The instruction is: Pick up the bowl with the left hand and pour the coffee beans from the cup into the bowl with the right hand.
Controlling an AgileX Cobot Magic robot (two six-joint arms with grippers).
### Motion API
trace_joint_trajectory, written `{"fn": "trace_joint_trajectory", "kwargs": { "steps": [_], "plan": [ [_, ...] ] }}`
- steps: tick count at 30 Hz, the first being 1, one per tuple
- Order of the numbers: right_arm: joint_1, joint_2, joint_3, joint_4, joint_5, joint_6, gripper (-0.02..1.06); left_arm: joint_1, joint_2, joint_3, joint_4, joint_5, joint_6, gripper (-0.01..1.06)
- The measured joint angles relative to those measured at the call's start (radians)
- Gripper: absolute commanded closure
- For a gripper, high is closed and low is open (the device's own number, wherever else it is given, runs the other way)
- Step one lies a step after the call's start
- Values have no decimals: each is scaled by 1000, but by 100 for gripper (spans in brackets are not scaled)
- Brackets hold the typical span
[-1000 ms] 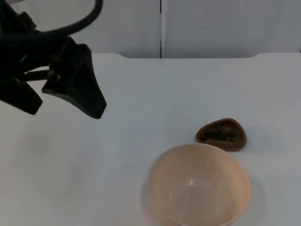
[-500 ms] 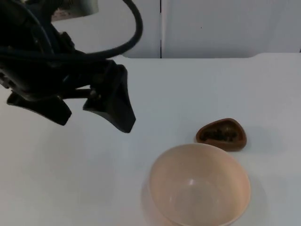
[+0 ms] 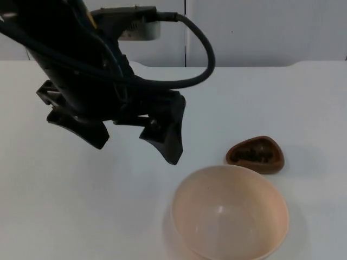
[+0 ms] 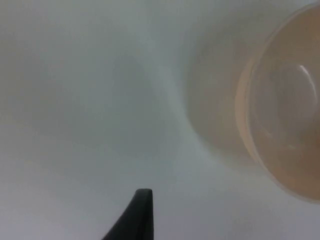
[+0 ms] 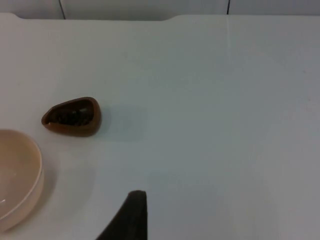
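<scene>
From the top, the left pincer (image 3: 135, 138) hung wide open above the white tabletop (image 3: 282, 103), left of the empty beige bowl (image 3: 230, 212), with the brown cup (image 3: 255, 154) of coffee beans just beyond the bowl's far rim. The left wrist camera caught the bowl (image 4: 282, 115) upright on the tabletop. In the right wrist view the cup (image 5: 72, 116) stood near the bowl (image 5: 17, 175); whether the right pincer was open could not be told.

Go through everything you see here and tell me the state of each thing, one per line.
bowl: upright on the table, empty, not held.
cup: brown, resting on the table just beyond the bowl, dark coffee beans inside, not held.
left gripper: open, above the table to the bowl's left, holding nothing.
right gripper: waiting back from the cup, holding nothing.
table: white, carrying the bowl and the cup.
</scene>
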Motion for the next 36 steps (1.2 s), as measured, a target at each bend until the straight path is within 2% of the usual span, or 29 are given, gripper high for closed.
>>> {"fn": "trace_joint_trajectory", "kwargs": {
  "steps": [9,13,36],
  "plan": [
    [0,0,0,0,0,0,-1,-30,48,-3,16,-62,-59,0],
    [0,0,0,0,0,0,-1,-51,98,-3,19,-128,-113,0],
    [0,0,0,0,0,0,-1,-51,121,-3,-10,-132,-123,0]
  ]
}}
